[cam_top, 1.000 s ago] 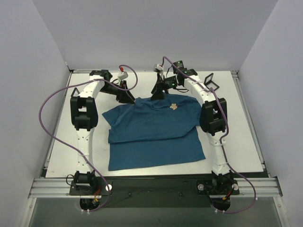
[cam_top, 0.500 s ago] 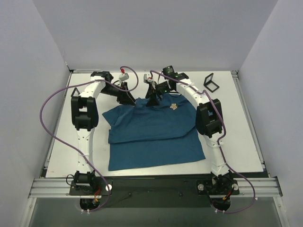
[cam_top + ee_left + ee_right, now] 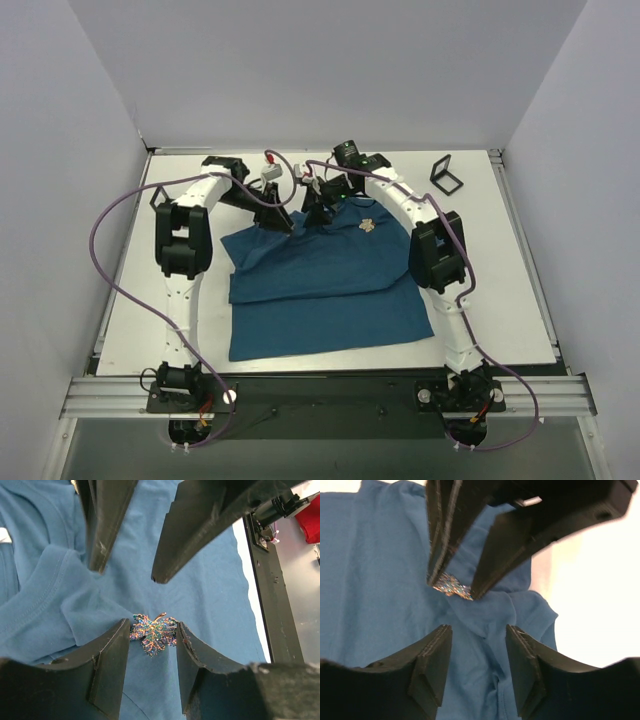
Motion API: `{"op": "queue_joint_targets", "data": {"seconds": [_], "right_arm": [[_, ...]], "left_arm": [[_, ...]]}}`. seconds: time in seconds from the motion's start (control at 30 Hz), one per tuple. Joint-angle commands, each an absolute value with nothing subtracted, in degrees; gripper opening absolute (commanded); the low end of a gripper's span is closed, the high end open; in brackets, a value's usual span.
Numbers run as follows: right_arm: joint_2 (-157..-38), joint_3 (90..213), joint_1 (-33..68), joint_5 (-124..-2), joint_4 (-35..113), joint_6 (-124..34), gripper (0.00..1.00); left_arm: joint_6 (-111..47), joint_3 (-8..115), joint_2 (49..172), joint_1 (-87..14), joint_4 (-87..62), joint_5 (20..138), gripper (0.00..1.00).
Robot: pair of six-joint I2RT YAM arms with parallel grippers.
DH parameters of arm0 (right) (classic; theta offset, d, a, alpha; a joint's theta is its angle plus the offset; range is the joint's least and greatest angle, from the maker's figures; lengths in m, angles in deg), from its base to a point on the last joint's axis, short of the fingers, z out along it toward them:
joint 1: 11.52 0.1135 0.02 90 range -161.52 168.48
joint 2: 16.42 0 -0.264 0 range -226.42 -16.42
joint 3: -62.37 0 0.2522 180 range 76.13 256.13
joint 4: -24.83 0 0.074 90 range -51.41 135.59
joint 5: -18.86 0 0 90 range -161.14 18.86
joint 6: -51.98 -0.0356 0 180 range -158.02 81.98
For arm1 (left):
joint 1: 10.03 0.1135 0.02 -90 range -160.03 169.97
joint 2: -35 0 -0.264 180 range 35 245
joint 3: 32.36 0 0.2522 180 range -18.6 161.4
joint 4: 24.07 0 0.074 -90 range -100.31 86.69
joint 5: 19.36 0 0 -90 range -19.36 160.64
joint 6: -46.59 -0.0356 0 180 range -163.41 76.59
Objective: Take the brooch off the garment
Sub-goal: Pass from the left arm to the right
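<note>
brooch (image 3: pixel 152 634) sits on the shirt (image 3: pixel 320 300) at the neck end, about 12 o'clock of the cloth in the top view. Both wrists hide it there; only the wrist cams show it.

left gripper (image 3: pixel 152 626) has it. One finger at 9 o'clock and one at 3 o'clock of the brooch, gap narrow, brooch filling it edge to edge in both wrist views. Reads as a pinch on the brooch, not a hover. Cloth humps up against the 9 o'clock finger, so my guess is the pin is not yet free and the shirt is coming up with it.

right gripper (image 3: pixel 126 574) faces it nose-to-nose, entering from 12 o'clock in the left wrist view. Fingers half spread, bare cloth visible through the gap, nothing held. Can't tell if the tips touch the cloth. Likely reason for being there: clamp or press the shirt just beside the brooch so the left has something to pull against.

logo (image 3: pixel 367 225) is the pale patch at 3 o'clock of the grippers, not the target. Rest of the shirt lies flat toward 6 o'clock on the table (image 3: pixel 500 300). Black frame (image 3: pixel 445 178) is at 2 o'clock, well apart, no role here.

Risk: a pull with no anchor lifts the whole shirt.
</note>
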State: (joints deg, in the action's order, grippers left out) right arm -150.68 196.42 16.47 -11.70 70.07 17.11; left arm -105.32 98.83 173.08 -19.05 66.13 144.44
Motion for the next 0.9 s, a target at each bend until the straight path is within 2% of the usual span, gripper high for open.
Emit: {"op": "queue_joint_targets", "data": {"seconds": [0.0, 0.13, 0.37, 0.5, 0.87], "right_arm": [[-145.89, 200.76, 17.75, -8.03, 78.22, 26.74, 0.45], [-145.1, 200.41, 17.14, -8.12, 82.44, 32.0, 0.41], [-144.22, 200.93, 15.03, -6.19, 99.23, 48.1, 0.38], [-143.6, 201.02, 13.09, -6.1, 100.2, 48.2, 0.35], [-141.32, 198.14, 8.7, -8.73, 99.85, 48.99, 0.37]], "left_arm": [[-106.43, 101.53, 169.56, -21.1, 79.6, 146.05, 0.43], [-104.76, 105.32, 171.31, -23.3, 79.6, 146.05, 0.43], [-101.86, 113.14, 174.83, -26.11, 79.6, 146.49, 0.43], [-101.42, 115.17, 176.59, -27.0, 79.6, 147.02, 0.43], [-99.57, 118.33, 179.23, -28.84, 79.51, 148.77, 0.43]]}}
